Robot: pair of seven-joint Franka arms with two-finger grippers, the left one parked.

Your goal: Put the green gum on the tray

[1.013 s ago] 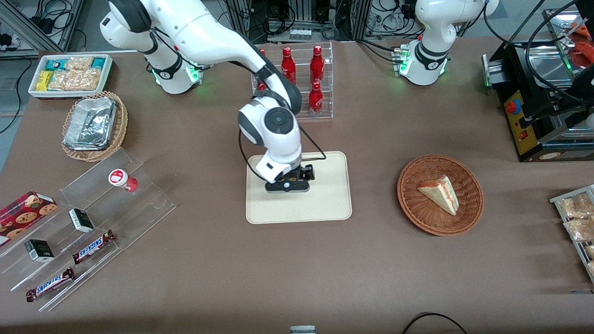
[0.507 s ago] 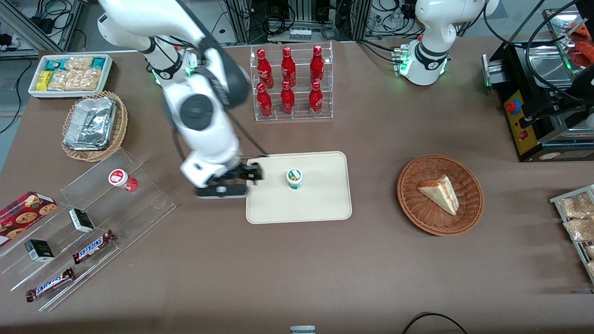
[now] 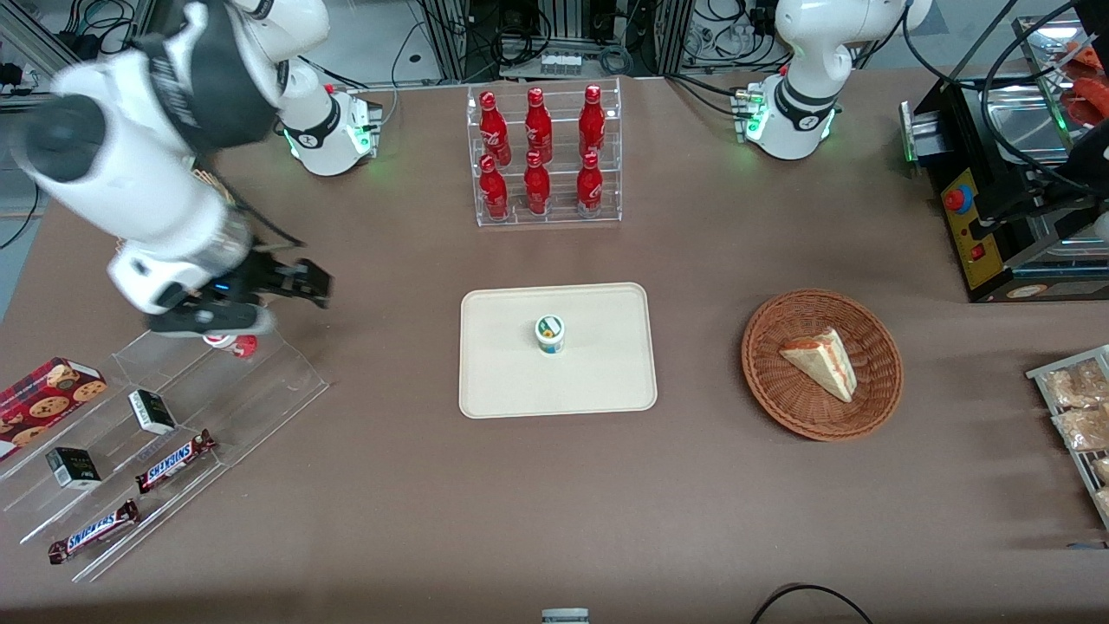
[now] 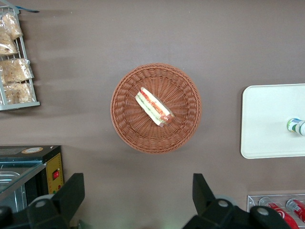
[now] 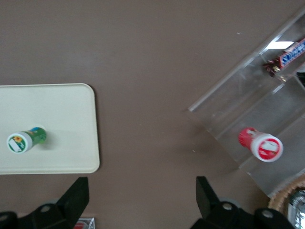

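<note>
The green gum (image 3: pixel 549 333) stands upright near the middle of the cream tray (image 3: pixel 606 386), with its white lid and green-and-yellow label facing up. It also shows on the tray (image 5: pixel 62 109) in the right wrist view (image 5: pixel 25 139), and at the edge of the left wrist view (image 4: pixel 296 126). My right gripper (image 3: pixel 212 328) is open and empty. It hangs well away from the tray toward the working arm's end of the table, between the tray and the clear stepped shelf (image 3: pixel 260 390). Its fingertips (image 5: pixel 76 191) are spread wide over bare tabletop.
A red-lidded gum bottle (image 3: pixel 237 345) lies on the shelf off to the side of my gripper, also in the right wrist view (image 5: pixel 261 144). Snickers bars (image 3: pixel 173 459), small dark boxes and a cookie box (image 3: pixel 43 394) sit nearer the camera. A rack of red bottles (image 3: pixel 541 156) and a wicker basket holding a sandwich (image 3: pixel 821 364) stand nearby.
My gripper let go of the green gum on the tray, rose, and swung away toward the working arm's end of the table. The gum stands alone on the tray.
</note>
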